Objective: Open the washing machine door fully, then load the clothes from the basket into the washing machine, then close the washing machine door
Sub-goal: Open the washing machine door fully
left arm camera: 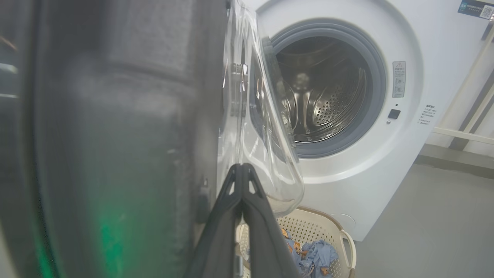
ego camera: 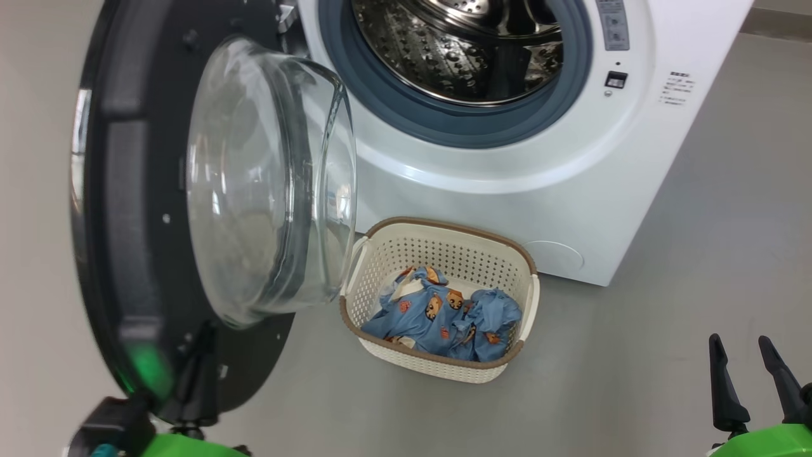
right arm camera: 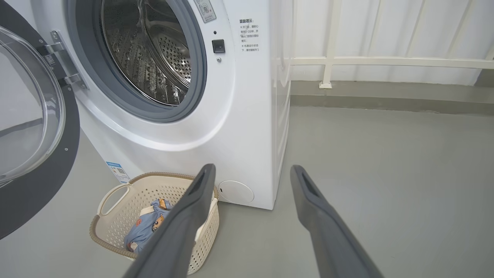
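Head view: the door (ego camera: 127,254) is cut off at 11 o'clock and blurred at 8 o'clock; the print (ego camera: 677,87) on the washer (ego camera: 507,190) at 2 o'clock is too small to read. Left wrist view: the door is a blur at 9 o'clock; whether the left gripper (left arm camera: 242,168) touches it is unclear. Right wrist view: one finger (right arm camera: 181,227) of the right gripper (right arm camera: 251,166) hides part of the basket (right arm camera: 115,226) and clothes (right arm camera: 139,231) at 7 o'clock.
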Available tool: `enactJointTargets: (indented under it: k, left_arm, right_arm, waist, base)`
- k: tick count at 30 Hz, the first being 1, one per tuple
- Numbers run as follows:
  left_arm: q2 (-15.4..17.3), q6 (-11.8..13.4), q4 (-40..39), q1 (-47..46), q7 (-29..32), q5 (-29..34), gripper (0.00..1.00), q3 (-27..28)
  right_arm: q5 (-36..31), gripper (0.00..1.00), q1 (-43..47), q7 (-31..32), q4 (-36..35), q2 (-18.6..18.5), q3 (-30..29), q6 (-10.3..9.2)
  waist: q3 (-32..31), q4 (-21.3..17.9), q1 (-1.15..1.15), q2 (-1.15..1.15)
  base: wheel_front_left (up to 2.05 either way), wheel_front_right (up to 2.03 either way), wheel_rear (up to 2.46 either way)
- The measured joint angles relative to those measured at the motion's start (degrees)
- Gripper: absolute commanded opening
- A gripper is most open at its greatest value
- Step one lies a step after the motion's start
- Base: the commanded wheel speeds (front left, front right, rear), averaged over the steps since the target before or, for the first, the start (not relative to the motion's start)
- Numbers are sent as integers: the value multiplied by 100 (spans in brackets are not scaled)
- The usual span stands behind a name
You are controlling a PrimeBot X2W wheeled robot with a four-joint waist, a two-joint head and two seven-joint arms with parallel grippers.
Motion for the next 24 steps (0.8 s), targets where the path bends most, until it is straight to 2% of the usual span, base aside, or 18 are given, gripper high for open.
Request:
enactJointTargets:
  k: [11, 24]
  left_arm:
    - [253, 49, 298, -187, 1, 7, 0, 627]
    - [361, 48, 1062, -1132, 0, 186, 0, 1432]
  right_arm:
    - [0, 100, -8, 0, -4, 3, 15, 0]
    - [-1, 100, -131, 0, -35, -91, -12, 0]
  waist:
    - [85, 162, 0, 0]
    - [429, 274, 0, 0]
  base:
    - [0, 0, 0]
    - [0, 0, 0]
